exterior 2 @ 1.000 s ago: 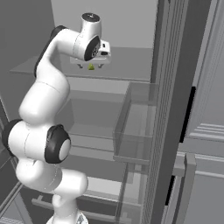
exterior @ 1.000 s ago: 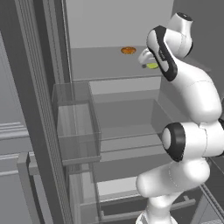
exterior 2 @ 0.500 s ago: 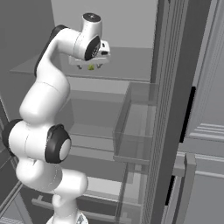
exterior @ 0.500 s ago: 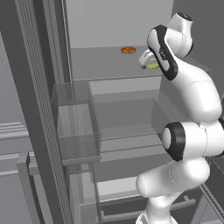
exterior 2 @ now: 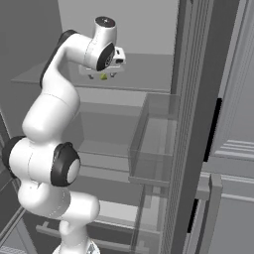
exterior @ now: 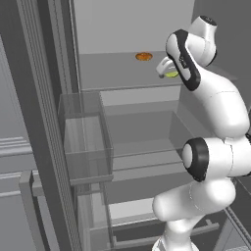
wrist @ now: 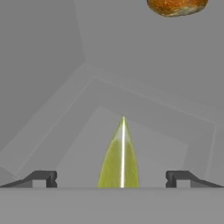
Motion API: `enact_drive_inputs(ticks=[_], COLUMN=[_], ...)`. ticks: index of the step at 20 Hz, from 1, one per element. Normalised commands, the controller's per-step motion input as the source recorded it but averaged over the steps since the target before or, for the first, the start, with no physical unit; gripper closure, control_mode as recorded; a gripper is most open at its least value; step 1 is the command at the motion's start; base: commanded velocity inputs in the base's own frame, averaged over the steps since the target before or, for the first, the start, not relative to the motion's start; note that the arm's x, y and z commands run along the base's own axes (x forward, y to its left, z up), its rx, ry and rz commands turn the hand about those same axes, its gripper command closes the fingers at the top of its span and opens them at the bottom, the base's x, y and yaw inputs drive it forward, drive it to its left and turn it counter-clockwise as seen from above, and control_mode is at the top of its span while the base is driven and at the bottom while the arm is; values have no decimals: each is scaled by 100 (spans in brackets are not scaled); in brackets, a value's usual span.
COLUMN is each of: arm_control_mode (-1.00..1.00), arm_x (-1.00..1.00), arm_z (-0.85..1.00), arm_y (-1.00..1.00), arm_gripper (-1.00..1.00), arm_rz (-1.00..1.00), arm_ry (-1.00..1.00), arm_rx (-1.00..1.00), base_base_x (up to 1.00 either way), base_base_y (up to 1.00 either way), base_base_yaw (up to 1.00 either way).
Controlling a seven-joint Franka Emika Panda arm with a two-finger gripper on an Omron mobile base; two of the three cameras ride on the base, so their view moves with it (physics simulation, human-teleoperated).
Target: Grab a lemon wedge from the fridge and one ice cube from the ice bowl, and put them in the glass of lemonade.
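The hand [exterior: 165,70], a small white two-finger unit at the end of the white arm, shows in the left base view reaching deep into the tall dark grey fridge [exterior: 44,122], low over its pale grey upper shelf [exterior: 112,73], with the tiny yellow-green crescent-shaped lemon wedge [exterior: 171,74] peeking out right at it; a small flat orange-brown round item [exterior: 143,56] lies farther back on the same shelf and to the left, well apart from the wedge, and a clear plastic door bin [exterior: 86,132] hangs nearer on the left. In the right base view the hand [exterior 2: 103,75] points down at the shelf [exterior 2: 144,82], and the wedge [exterior 2: 103,77] sits as a small spot between and just under the fingers, lying on the shelf rather than lifted. In the hand view the two dark fingertips [wrist: 41,178] stand wide apart, jaws fully spread and holding nothing, with the wedge [wrist: 120,157] standing thin edge up in the middle of the gap between them and the orange-brown item [wrist: 176,6] beyond it at the far edge. By my reading this is the first step, taking the lemon wedge, at the point just ahead of the grip. The next move calls for a short descent if any gap remains, then closing squarely on the wedge's narrow sides so that it does not tip or slip out, before lifting clear of the shelf.
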Motion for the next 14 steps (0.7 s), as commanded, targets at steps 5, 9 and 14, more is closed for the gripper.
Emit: enact_drive_inputs(ticks=[5,9,14], arm_control_mode=[-100,-100,-100], arm_x=[-4,-4,-2], arm_z=[-34,-16,0], arm_y=[0,0,0], arm_gripper=[-100,100,100], arm_rz=[0,0,0], arm_ry=[-1,0,1], arm_rx=[0,0,0], base_base_x=[0,0,0], base_base_y=[0,0,0], base_base_yaw=[0,0,0])
